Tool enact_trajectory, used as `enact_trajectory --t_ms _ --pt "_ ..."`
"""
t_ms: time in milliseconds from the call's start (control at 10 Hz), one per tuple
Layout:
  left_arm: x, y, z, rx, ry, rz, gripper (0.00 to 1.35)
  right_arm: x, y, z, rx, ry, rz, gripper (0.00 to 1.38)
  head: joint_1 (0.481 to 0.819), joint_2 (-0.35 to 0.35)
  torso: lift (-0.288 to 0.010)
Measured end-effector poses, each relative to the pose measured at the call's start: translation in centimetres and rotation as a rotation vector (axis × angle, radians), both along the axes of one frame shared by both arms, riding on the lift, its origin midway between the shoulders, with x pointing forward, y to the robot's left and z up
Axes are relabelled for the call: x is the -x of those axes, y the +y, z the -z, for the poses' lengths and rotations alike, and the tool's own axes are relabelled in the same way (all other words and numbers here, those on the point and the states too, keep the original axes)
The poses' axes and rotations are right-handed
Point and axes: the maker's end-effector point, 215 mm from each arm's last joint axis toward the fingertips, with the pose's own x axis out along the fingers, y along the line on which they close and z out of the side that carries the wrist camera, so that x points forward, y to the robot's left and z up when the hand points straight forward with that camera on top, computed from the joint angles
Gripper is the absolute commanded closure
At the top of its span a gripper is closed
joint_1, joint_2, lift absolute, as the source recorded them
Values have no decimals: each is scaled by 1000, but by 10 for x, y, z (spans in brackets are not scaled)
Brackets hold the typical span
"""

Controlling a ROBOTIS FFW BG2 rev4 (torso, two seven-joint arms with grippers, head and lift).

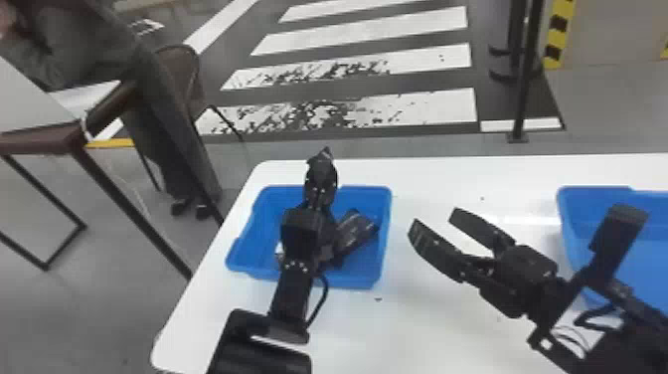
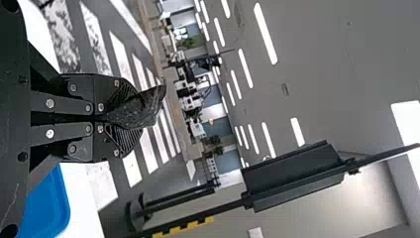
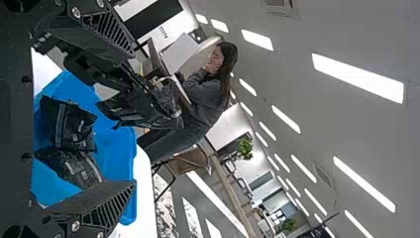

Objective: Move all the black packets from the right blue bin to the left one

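White tabletop (image 1: 447, 338) below, keeping the left gripper (image 1: 322, 171) closed and empty above the left bin (image 1: 360, 279), holding the right gripper (image 1: 433, 220) with fingers apart beside it.

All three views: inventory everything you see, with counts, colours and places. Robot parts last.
Table: one, white, under the bins
Left bin: one, blue, table's left end
Right bin: one, blue, partly behind right arm
Loose packets: at least two, black, in left bin
Held packet: none
Floor stripes: several, white, beyond table
Chair: one, brown, background left
Posts: at least two, black, background right
Ceiling lights: many, white, overhead
Left gripper: one, black, over left bin
Right gripper: one, black, open, between bins
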Motion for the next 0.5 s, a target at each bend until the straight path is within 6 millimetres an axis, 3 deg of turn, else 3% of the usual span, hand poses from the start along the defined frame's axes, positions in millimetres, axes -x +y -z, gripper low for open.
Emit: enact_trajectory --t_ms 100,200,300,500 --pt "-13 7 17 -15 46 -16 243 0 -1 -2 -3 -2 3 131 695 336 -140" --pt "-15 6 39 50 107 -7 -2 -1 -6 -4 -3 -8 14 133 695 334 -140" --pt "-10 0 51 106 136 28 36 -5 -19 -7 -2 -17 42 133 695 317 -140" --pt "5 -19 35 192 71 119 71 -16 -61 -18 22 -60 140 133 695 269 -140"
